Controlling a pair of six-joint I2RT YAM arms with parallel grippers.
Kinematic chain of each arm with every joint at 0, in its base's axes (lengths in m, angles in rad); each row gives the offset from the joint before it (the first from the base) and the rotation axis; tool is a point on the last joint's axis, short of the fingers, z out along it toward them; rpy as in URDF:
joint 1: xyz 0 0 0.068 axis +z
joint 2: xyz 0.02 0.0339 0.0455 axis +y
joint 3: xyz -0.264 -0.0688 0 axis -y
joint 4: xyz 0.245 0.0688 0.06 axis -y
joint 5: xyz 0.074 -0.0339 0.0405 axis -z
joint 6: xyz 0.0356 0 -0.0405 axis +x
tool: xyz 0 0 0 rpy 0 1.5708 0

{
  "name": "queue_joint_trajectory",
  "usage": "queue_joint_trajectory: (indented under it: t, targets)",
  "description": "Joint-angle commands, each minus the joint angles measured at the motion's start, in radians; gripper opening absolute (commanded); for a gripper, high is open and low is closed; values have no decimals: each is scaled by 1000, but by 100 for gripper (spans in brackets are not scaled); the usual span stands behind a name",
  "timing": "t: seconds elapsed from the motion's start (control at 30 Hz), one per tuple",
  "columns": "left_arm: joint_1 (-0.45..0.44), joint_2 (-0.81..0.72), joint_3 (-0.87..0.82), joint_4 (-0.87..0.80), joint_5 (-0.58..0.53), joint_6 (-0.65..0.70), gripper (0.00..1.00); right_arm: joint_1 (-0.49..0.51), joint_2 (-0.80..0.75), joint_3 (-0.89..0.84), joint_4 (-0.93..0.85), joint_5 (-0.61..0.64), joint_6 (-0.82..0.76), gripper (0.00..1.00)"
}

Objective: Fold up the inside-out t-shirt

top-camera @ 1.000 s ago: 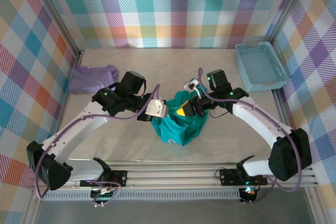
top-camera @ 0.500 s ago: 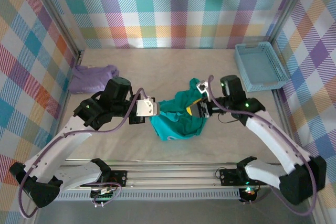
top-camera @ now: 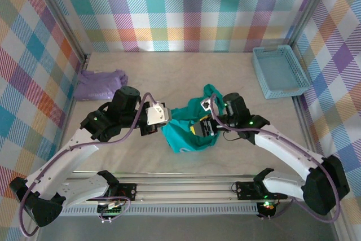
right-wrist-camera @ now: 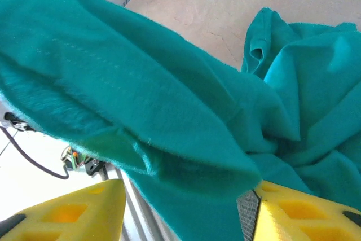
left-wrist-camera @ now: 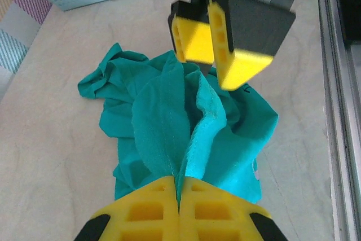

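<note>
From here I see the t-shirt (top-camera: 189, 135) lying in a crumpled heap on the table (top-camera: 169, 74), about mid-table and between the two arms. My left gripper (top-camera: 165, 122) is at the heap's left edge, and on the left wrist view its fingers (left-wrist-camera: 141, 213) are pressed tight together with a raised fold of the t-shirt (left-wrist-camera: 169, 122) pinched between them, so that hand is clamped on the cloth. The right gripper (top-camera: 198, 128) sits over the heap's right part, facing the left one. On the right wrist view its fingers (right-wrist-camera: 67, 213) stand well apart, with a loose flap of t-shirt (right-wrist-camera: 141, 83) draped across the gap and not squeezed; I read that hand as released. A lavender plastic bag is bunched at the far left edge, well apart from the t-shirt, and a blue basket (top-camera: 280, 71) stands at the far right.
</note>
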Motion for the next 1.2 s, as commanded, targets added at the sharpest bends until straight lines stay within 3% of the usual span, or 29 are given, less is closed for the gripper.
queue_joint_trajectory:
  t: [0.0,0.13,0.2,0.43,0.47,0.67,0.83,1.03,1.17]
  targets:
    - [-5,-27,-29,37,12,-66,0,13,42,-6,193,-11,37,47]
    - [-6,-61,-72,57,6,-162,0,13,38,-3,212,83,-43,11]
    - [-11,-87,-111,93,6,-234,0,13,25,0,205,136,-115,0]
    - [-103,-162,-272,242,-50,-490,0,11,12,73,75,114,-479,0]
    - [-119,-167,-298,264,-61,-516,3,11,13,78,57,97,-526,0]
    - [-144,-178,-316,197,-58,-528,48,11,10,65,37,41,-682,0]
    - [-136,-262,-333,240,-109,-593,70,12,-13,29,59,51,-718,0]
    - [-132,-112,-243,179,-225,-734,66,18,-28,19,81,32,-675,0]
    - [-136,-11,-235,269,-157,-884,64,21,-44,14,79,62,-648,0]
